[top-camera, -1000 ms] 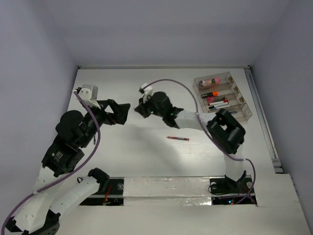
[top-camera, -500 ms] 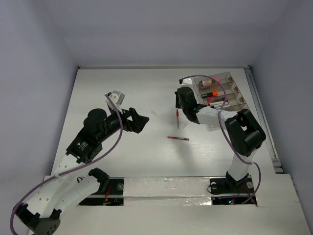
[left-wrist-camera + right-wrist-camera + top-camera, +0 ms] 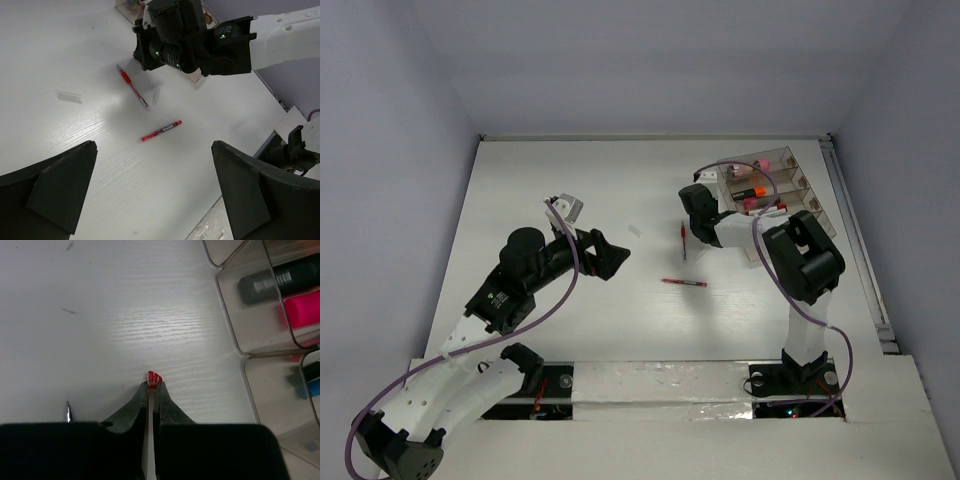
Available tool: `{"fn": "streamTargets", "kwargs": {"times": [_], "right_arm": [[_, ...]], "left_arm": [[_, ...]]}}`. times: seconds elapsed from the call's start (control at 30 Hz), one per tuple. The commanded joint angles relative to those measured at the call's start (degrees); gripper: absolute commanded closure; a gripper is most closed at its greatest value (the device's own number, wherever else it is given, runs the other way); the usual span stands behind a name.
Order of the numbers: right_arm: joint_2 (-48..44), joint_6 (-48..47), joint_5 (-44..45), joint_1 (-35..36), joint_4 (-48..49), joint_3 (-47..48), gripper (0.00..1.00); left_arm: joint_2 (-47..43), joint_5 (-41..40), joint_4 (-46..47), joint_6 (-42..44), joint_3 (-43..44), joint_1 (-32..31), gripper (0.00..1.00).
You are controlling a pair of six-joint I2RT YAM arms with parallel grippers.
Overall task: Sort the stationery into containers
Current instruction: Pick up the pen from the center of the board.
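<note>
inside the right claw [image 3: 154,386], a small red piece [image 3: 154,376] sits pinched

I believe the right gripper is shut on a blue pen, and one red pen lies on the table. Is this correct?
No. The held thing in the right gripper is a small red piece, not a blue pen, as the right wrist view shows. Two red pens lie on the table.

The white wood-grain surface [image 3: 570,180] carries a red pen [image 3: 684,283] lying crosswise near its middle. A small clear piece [image 3: 635,230] lies at that pen's 10 o'clock, and the clear organiser [image 3: 782,158] stands at its 2 o'clock. At 12 o'clock, a second red pen [image 3: 683,240] lies beside the right pincer [image 3: 152,387].
</note>
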Motion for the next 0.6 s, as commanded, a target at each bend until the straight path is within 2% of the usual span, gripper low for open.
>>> {"fn": "streamTargets", "kwargs": {"times": [0.0, 0.1, 0.13, 0.33, 0.53, 0.57], "right_arm": [[1.2, 2.5, 0.5, 0.2, -3.0, 2.7, 0.96], [0.5, 3.1, 0.4, 0.2, -5.4, 3.2, 0.82], [-0.1, 3.2, 0.3, 0.2, -5.4, 2.8, 0.71], [-6.4, 3.3, -3.7, 0.2, -5.6, 1.6, 0.49], [-10.5, 2.9, -6.3, 1.7, -6.1, 0.0, 0.49], [-10.9, 2.8, -9.7, 2.4, -6.1, -0.1, 0.5]], "left_arm": [[-1.3, 0.9, 3.2, 1.4, -0.1, 0.0, 0.01], [-1.2, 1.0, 2.6, 1.8, 0.0, 0.0, 0.01], [-1.4, 0.9, 2.4, 1.9, 0.0, 0.0, 0.01], [-1.4, 0.9, 2.1, 2.1, 0.0, 0.0, 0.01], [-1.2, 0.3, 1.9, 2.2, 0.2, 0.0, 0.01], [-1.1, 0.3, 1.9, 2.2, 0.2, 0.0, 0.01]]}}
